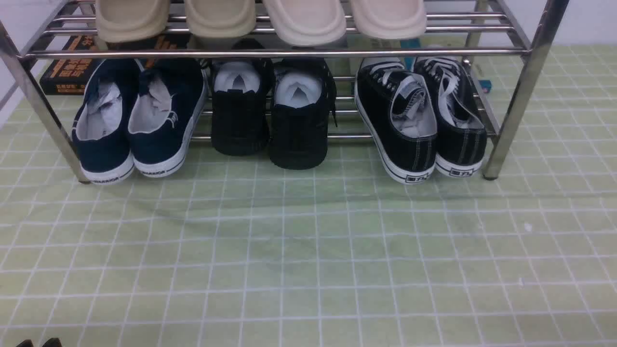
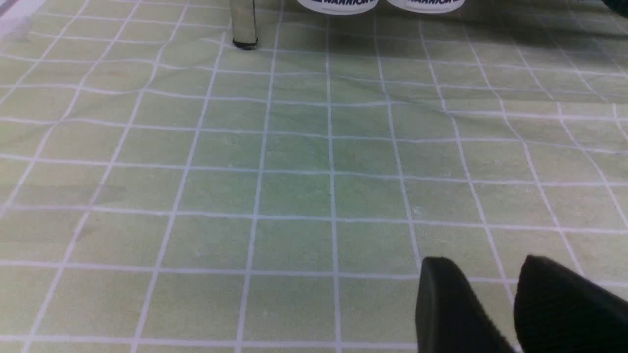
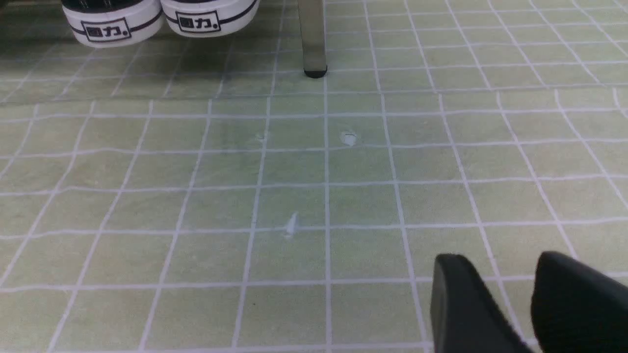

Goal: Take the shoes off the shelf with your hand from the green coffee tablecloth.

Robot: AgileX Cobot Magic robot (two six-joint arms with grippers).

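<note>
Front view: the shoes (image 1: 419, 120) on the lower tier of the shelf (image 1: 525, 86), at its right end, heels out toward the green coffee tablecloth (image 1: 308, 250). Just left of them an all-black pair (image 1: 270, 115), then a navy pair (image 1: 140, 120); beige slippers (image 1: 260, 19) on the top tier.

Right wrist view: only the white heel ends of the shoes and one chrome leg, well apart from the right tool (image 3: 500, 257), spread, pinching nothing, above bare cloth.

Left wrist view: navy heels, the other front leg, and the left tool (image 2: 488, 262), likewise spread and empty. Of that tool, only two dark tips at the front view's bottom edge.
</note>
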